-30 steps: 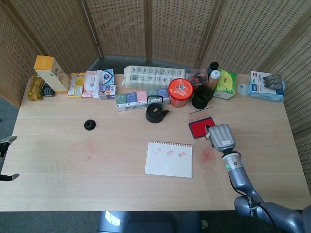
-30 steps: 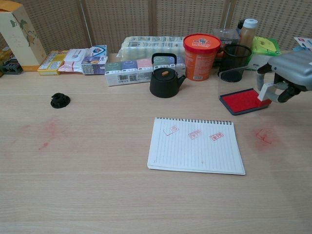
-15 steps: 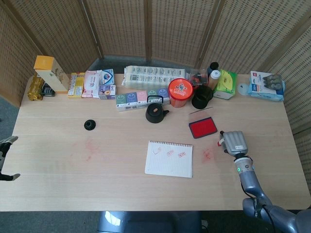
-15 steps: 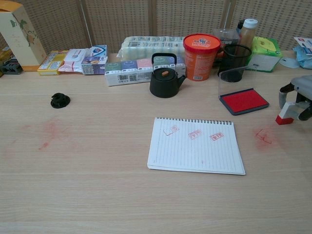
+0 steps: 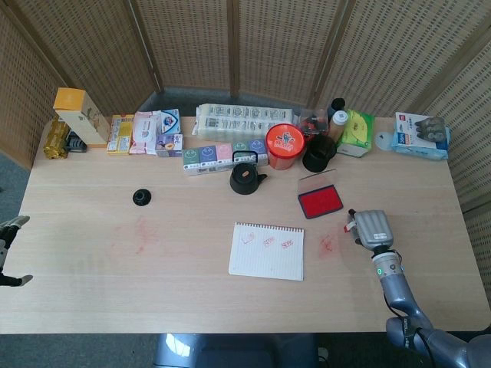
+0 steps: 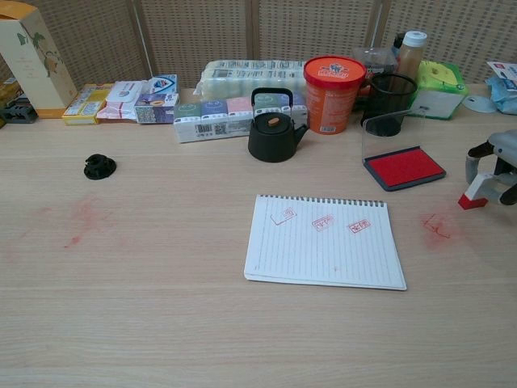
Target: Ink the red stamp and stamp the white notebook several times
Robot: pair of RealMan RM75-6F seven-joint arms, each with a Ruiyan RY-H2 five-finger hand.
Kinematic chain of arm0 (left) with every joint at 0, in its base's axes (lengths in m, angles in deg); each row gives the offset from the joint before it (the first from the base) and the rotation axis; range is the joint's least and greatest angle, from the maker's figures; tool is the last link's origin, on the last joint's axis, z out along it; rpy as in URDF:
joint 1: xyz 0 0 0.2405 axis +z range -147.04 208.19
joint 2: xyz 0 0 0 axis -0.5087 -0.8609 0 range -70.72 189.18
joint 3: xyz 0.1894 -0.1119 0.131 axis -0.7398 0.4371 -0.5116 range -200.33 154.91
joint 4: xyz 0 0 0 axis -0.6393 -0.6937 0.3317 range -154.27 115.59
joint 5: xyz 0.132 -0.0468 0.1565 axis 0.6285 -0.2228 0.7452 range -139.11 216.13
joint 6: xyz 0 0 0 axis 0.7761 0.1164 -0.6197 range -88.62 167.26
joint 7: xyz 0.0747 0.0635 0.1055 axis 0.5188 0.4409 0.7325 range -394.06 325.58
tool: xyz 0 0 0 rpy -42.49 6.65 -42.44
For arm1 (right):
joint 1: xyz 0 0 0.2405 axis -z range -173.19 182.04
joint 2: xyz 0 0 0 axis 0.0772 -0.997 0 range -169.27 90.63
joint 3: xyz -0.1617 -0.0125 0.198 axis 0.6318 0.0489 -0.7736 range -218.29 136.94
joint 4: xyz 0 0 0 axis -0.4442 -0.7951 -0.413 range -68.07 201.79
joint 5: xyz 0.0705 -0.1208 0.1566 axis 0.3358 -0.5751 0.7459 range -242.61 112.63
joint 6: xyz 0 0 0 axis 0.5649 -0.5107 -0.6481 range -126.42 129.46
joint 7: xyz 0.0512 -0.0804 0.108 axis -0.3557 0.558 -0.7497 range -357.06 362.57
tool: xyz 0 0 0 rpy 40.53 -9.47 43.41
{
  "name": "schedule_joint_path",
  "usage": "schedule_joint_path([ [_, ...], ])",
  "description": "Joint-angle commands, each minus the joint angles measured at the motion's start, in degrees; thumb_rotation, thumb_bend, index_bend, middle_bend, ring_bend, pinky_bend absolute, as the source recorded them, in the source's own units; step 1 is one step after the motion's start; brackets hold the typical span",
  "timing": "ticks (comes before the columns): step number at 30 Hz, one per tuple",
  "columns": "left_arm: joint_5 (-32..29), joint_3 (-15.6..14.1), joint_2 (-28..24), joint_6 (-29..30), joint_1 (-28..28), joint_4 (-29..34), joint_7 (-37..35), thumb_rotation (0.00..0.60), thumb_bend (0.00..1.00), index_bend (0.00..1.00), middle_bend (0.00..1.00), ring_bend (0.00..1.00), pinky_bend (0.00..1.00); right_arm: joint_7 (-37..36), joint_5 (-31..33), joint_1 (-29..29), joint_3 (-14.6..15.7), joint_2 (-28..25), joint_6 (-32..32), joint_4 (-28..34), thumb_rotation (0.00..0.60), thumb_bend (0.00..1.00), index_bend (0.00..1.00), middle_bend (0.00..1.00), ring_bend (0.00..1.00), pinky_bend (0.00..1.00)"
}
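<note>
White spiral-bound notebook lies flat near the front edge, three red marks on it. Right hand pinches the small red-tipped stamp, right of the open red ink pad. Left hand: open and empty.

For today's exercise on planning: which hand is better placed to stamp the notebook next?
The right hand: it already holds the stamp, right of the notebook. The left hand is at the left table edge.
</note>
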Motion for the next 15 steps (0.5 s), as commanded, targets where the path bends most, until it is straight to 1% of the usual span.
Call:
schedule_joint_path([
  [1,-0.05,0.02,-0.02,0.04,0.03,0.02,-0.01,0.6,0.0,0.0,0.0,0.0,0.0,-0.14,-0.23,0.09,-0.11,-0.08,-0.17,-0.04,0.6,0.54,0.42,1.0,1.0,1.0],
  [4,-0.08,0.02,0.01,0.02,0.02,0.01,0.07,0.6,0.0,0.0,0.0,0.0,0.0,-0.21,-0.5,0.15,-0.29,-0.34,-0.38,0.17,0.6,0.54,0.4,1.0,1.0,1.0],
  [15,0.09,-0.02,-0.07,0.19,0.13,0.09,0.06,0.6,0.0,0.0,0.0,0.0,0.0,0.35,-1.08,0.49,-0.57,-1.3,-0.83,1.6,0.6,0.54,0.4,1.0,1.0,1.0],
])
